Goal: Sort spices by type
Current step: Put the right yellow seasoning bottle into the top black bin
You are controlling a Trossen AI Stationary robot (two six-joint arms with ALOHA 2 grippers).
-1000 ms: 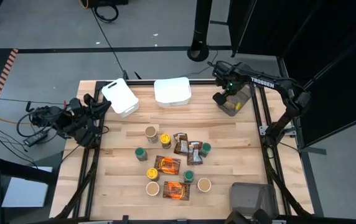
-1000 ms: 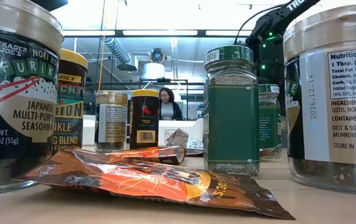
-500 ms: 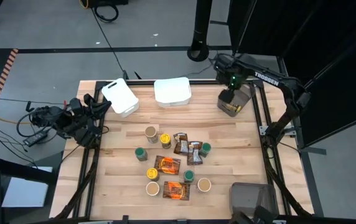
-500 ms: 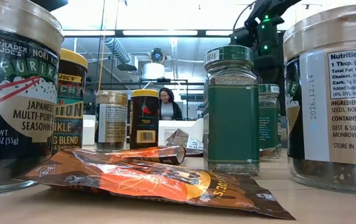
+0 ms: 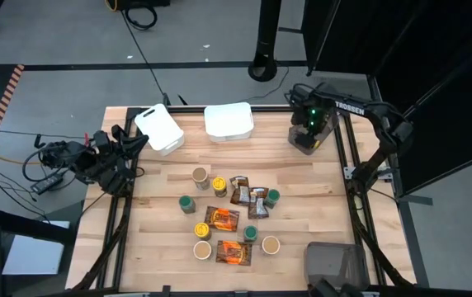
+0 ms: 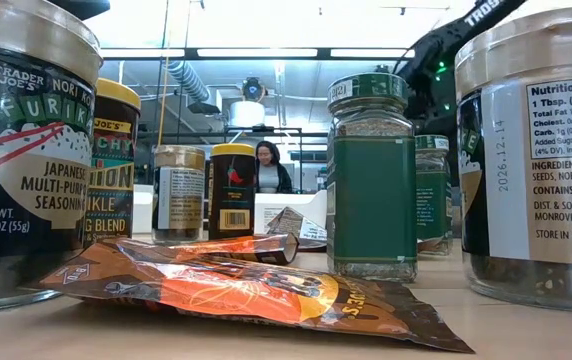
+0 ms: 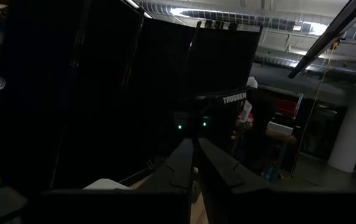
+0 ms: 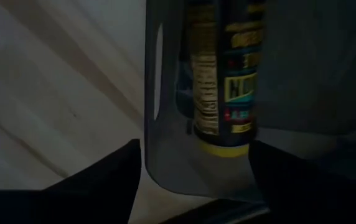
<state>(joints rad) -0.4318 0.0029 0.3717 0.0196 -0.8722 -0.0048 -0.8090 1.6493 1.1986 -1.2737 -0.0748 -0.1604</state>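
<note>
Yellow-lidded jar (image 8: 223, 81) lies in the grey bin (image 5: 309, 136) at the bench's far right corner under the right tool (image 5: 310, 124), whose fingers (image 8: 97, 180) stand released in the wrist view, so lift straight up; left tool (image 7: 195, 163) clenched, parked.

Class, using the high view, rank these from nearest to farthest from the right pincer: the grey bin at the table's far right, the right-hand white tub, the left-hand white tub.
1. Grey bin: directly under the right pincer.
2. Right tub: far edge, middle.
3. Left tub: far edge, left side.
</note>
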